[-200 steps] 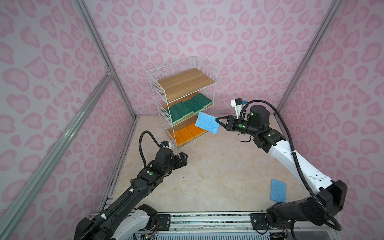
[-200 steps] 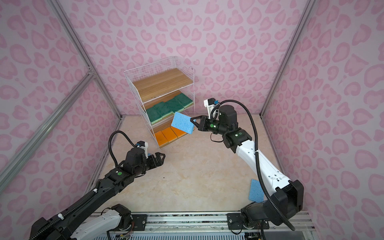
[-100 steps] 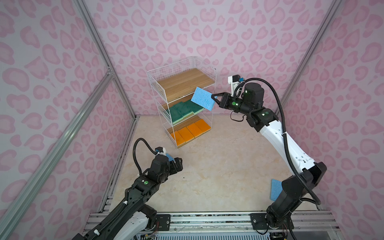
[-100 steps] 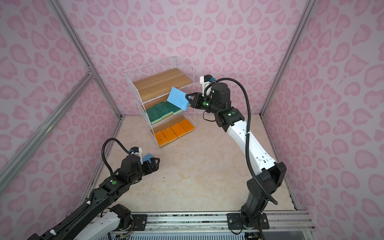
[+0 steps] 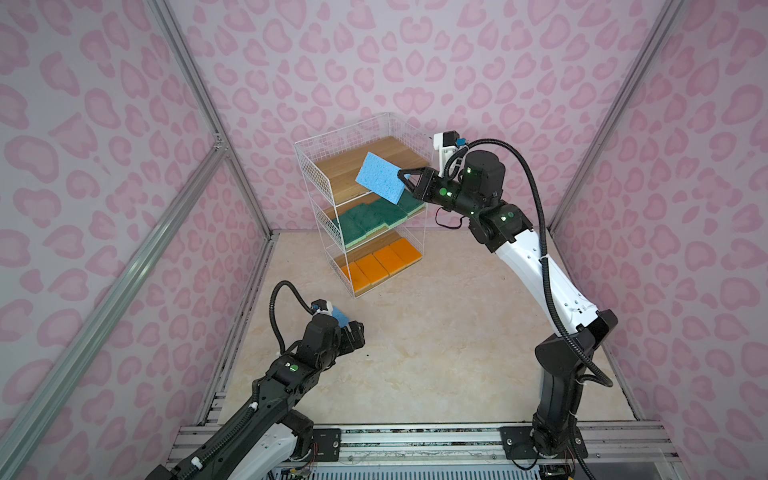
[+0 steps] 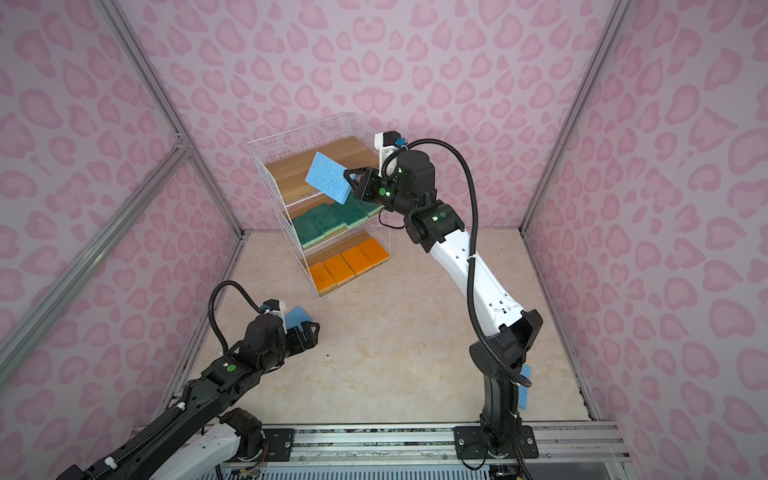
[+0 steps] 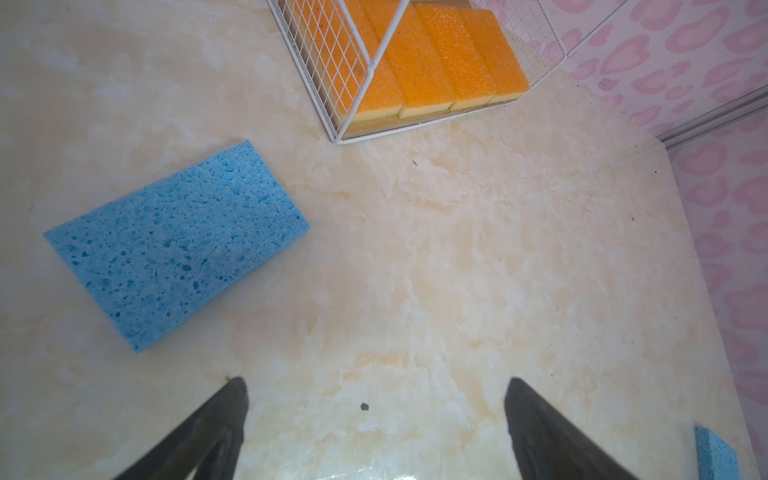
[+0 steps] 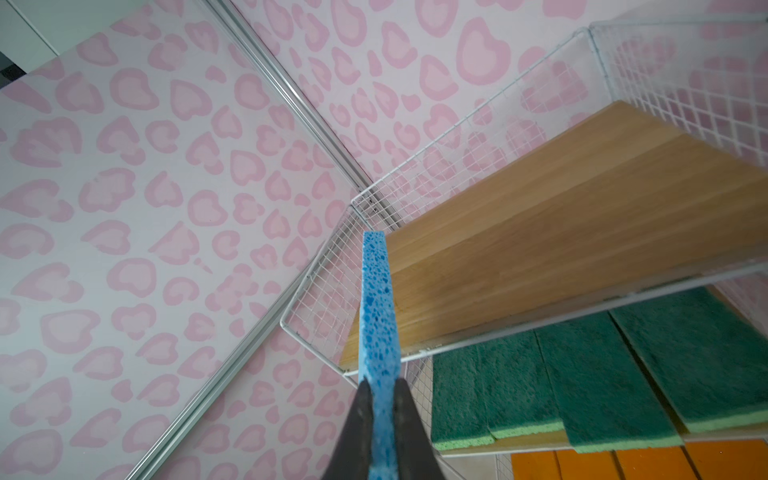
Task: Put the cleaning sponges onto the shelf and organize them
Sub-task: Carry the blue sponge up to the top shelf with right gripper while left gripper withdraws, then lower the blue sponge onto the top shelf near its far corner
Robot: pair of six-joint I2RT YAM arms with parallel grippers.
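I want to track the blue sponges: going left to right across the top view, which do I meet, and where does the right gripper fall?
In order: blue sponge on the floor → blue sponge held in the air → right gripper, shut on it → blue sponge half hidden behind the right arm.

Pale lilac walls [image 5: 374, 62] printed with pink leopard-like blotches close the space at the back and on both sides. Silver aluminium posts [image 5: 197, 95] run up the two back corners, and a slanted silver bar [image 5: 108, 299] crosses the left-hand wall. The surface [image 5: 436, 353] is glossy cream with a marbled beige pattern, marked by one small dark speck [image 7: 364, 406]. A slotted metal rail [image 5: 415, 436] runs along its near edge. The light is soft and even, and shadows are faint.
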